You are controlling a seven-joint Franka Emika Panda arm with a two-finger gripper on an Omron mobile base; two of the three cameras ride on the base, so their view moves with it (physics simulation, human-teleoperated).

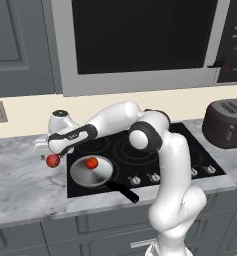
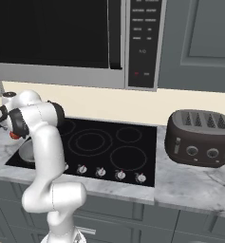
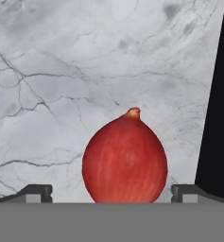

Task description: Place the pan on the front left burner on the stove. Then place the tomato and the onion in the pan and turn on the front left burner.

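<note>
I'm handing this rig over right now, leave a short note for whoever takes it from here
Gripper: open, fingers either side of the onion, not closed on it.
Onion: on the marble counter, left of the stove.
Pan: on the front left burner, tomato inside.
Done: pan placed, tomato in.
Left: grasp the onion, put it in the pan, turn on the front left burner.

Grey-veined marble tabletop (image 3: 61,71), smooth and softly polished. The stove (image 1: 190,150) is glossy black glass. The pan (image 1: 90,172) looks like brushed silver metal with a matt black handle. Onion (image 3: 125,160) skin is smooth, faintly striped, lightly sheened; the tomato (image 1: 92,163) glossy.
</note>
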